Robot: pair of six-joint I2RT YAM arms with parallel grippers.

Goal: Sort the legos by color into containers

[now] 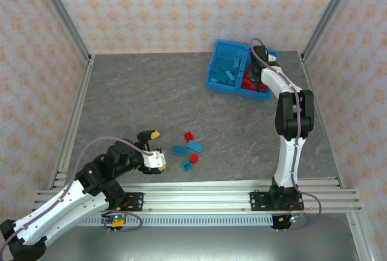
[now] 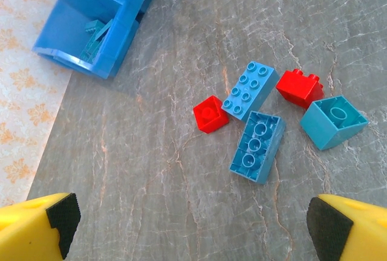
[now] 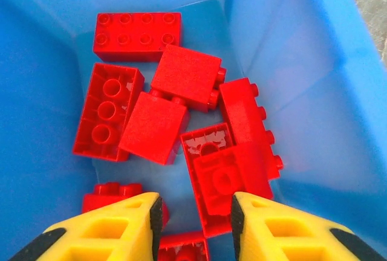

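A blue box [image 1: 225,87] sits at the far right of the gray counter [image 1: 133,92]. It has two halves side by side with a wall between them. The left half has light blue bricks [image 1: 227,72] in it. The right half has red bricks [image 3: 136,35] in it. The right tool [image 3: 196,212] hangs over the red half and points down into it. Its yellow fingers [image 3: 121,225] are a little way apart and do not pinch any brick. The red bricks lie in a messy pile under it, some with bumps up, some on their sides and several with their hollow sides up. Five loose bricks lie close together near the front of the counter, well away from the box. There is a small red one [image 2: 211,114] right beside a long blue one [image 2: 250,90] with its bumps up. Another long blue one [image 2: 258,146] lies hollow side up. A second red one [image 2: 300,87] sits just beside a blue cube [image 2: 334,122]. The left tool [image 2: 195,222] is well above the counter, near these bricks on their left. Its fingers are spread wide and hold nothing.
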